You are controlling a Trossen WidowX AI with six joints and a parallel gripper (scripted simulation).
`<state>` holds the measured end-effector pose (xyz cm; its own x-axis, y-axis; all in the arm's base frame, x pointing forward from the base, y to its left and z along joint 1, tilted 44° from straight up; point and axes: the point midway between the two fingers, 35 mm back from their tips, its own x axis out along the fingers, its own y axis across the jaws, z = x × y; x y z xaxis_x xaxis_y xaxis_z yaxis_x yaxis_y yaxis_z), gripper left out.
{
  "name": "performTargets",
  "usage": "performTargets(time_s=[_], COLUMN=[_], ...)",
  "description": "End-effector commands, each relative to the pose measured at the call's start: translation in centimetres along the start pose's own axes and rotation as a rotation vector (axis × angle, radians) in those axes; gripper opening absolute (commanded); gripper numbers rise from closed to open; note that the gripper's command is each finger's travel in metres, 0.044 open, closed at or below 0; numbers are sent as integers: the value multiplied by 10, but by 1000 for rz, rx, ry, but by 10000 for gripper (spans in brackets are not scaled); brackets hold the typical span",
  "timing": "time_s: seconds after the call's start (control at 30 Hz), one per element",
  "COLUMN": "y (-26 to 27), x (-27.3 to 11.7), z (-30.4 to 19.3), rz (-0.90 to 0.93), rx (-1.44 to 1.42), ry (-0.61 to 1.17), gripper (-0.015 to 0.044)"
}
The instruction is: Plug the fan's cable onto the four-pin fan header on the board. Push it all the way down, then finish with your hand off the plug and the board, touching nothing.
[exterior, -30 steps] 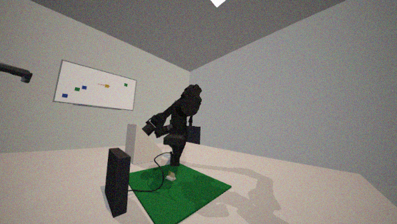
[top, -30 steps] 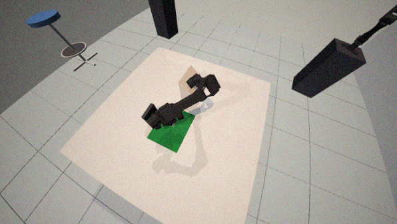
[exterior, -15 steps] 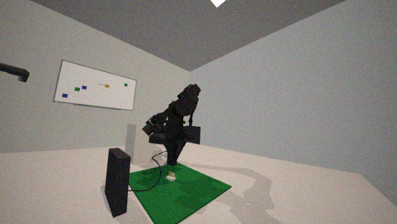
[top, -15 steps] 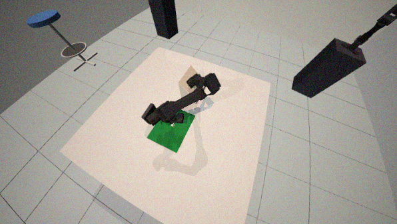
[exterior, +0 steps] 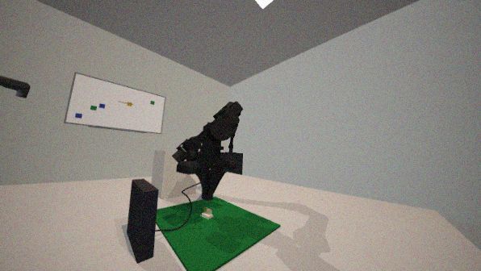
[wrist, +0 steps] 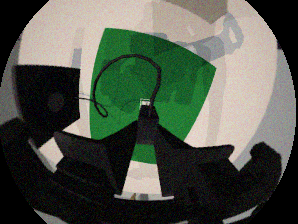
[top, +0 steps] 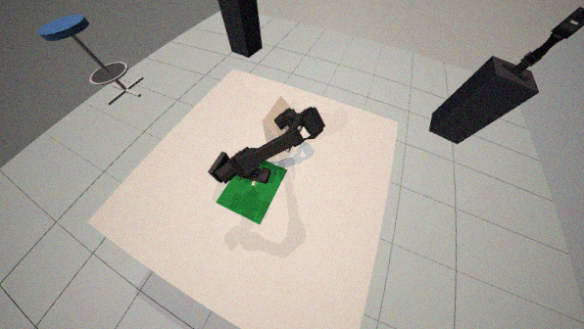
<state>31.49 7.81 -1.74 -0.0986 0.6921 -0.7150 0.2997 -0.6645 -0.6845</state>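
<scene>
The green board (top: 252, 208) (exterior: 242, 227) (wrist: 117, 45) lies flat. The small white four-pin header (top: 254, 183) (exterior: 207, 215) (wrist: 145, 102) stands on it, with its upright tan part showing in the exterior view. My gripper (exterior: 207, 198) (wrist: 145, 124) is shut on the black plug (wrist: 148, 113), pointing down. In the exterior view the fingertips are behind the header, apart from it. In the wrist view the plug's front end overlaps the header's near edge; the gap in height cannot be told. The black cable (exterior: 191, 207) (wrist: 160, 75) loops from the plug to the fan.
The black fan (exterior: 141, 222) (wrist: 37, 97) stands upright beside the board, at the left in the exterior view and the wrist view. A tan block (top: 273, 115) stands near the arm's base. A blue stool (top: 64, 27) and dark pillars (top: 242, 31) (top: 480, 103) stand off the pale mat.
</scene>
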Motion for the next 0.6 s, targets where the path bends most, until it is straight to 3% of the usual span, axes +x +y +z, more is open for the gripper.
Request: performTargets(time_s=[0.0,0.57], y=[1,1], x=[-1,5], z=[-2,-5], rz=[4,4], rx=[11,5], ry=[-1,-1], gripper=[0,0])
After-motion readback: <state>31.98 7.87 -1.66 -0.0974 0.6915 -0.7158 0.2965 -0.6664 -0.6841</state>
